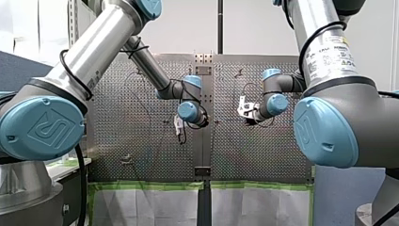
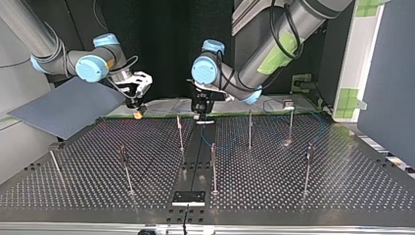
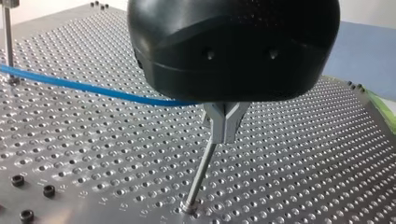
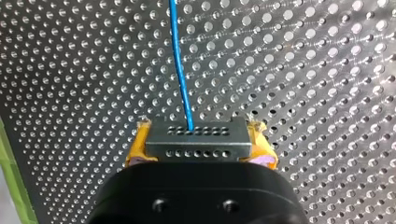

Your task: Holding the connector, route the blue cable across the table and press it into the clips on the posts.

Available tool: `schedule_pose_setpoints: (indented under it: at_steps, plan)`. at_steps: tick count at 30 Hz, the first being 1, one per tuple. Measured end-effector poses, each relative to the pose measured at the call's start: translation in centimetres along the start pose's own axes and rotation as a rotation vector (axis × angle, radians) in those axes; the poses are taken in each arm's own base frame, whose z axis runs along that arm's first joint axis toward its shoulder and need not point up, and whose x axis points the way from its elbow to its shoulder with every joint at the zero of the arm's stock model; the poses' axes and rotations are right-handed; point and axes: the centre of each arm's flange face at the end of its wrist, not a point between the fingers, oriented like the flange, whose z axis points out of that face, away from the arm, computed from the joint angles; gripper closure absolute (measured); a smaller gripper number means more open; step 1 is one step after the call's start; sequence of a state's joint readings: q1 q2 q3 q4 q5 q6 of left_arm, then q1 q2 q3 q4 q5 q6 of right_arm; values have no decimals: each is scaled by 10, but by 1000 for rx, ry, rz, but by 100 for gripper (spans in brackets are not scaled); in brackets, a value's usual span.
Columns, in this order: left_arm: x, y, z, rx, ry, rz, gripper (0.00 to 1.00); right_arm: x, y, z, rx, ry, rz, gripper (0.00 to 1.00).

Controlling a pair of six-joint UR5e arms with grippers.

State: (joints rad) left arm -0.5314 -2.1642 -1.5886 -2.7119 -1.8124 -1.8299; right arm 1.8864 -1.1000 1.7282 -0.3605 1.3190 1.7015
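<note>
Closest to your lens, in the right wrist view, is my right gripper (image 4: pixel 196 149). Its two yellow pads (image 4: pixel 135 149) are closed firmly on the two ends of one grey connector (image 4: pixel 196 139), which shows you two rows of small holes. One blue cable (image 4: pixel 181 70) leaves the connector's far row and runs straight away from the gripper over the perforated table (image 4: pixel 317 70).

In the left wrist view, my left gripper (image 3: pixel 224 133) fills the near part. Its two metal fingers are drawn together to a narrow point with only a thin slit between them. You cannot tell whether anything is nipped there. The cable comes in from the far left, passes close by one post (image 3: pixel 8 42) and disappears behind the gripper's black body. A second post (image 3: pixel 200 175) stands just ahead of the fingers, its top hidden behind them. Three black screws (image 3: pixel 48 190) sit in the table at the near left.

From the top view you can count seven posts (image 2: pixel 214 169), three in a far row and four nearer. Both grippers hang over the table's far edge, well apart, my right one at the far left and my left one at the far middle. The cable shows only faintly among the posts on the right half. One small black plate (image 2: pixel 188 197) lies at the near edge, in the middle.
</note>
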Motion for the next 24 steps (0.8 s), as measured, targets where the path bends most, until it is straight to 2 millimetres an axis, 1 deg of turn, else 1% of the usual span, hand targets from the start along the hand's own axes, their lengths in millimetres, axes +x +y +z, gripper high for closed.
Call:
schedule_pose_setpoints:
  at_steps: [4,8,10,14,17,19,24]
  plan:
    - [8,0,3,-11,13,7,100,2,2,1,3,3,0,100]
    - [20,-1,11,-14,22,12,100,3,4,2,4,5,0,100]
    - [19,-4,15,-10,16,9,100,4,6,2,4,7,0,100]
    - [9,-8,24,-6,-7,2,100,5,9,3,-1,9,1,100]
    - [5,-7,28,-10,-15,-1,100,6,13,4,-5,13,2,100]
    - [6,-5,30,-13,-12,1,100,7,15,4,-8,17,2,100]
    - [15,-2,42,-21,13,26,100,9,22,7,-17,27,3,100]
